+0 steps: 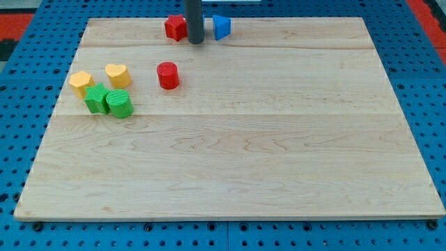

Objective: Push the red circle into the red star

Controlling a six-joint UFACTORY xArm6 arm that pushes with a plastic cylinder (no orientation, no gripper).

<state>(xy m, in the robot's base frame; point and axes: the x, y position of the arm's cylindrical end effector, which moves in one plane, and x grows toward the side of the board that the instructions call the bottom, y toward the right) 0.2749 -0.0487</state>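
Broadly, the wooden board filled nearly the whole view, resting on a blue pegboard, and most of its surface lay bare. My rod came down at the board's top edge, left of centre, and my tip stood between the red star on its left and a blue block, seemingly triangular, on its right. It looked just beside both, though I could not tell whether it touched either. There was no hand to open or close; the rod ended in a plain tip and held nothing.

The red circle sat well apart from the tip, nearer the bottom edge than the star and a touch to its left, with open wood between them. Toward the left edge a cluster gathered: a yellow heart-like block, a yellow block of uncertain shape, a green block and a green round block, the two greens touching.

I judged the circle to be a small, light, rigid piece that would slide readily on the smooth wood. Being round, it would probably roll off a push that was not centred. The best contact seemed its side facing the bottom edge, in line with the star, so the tip would have to travel round it first.
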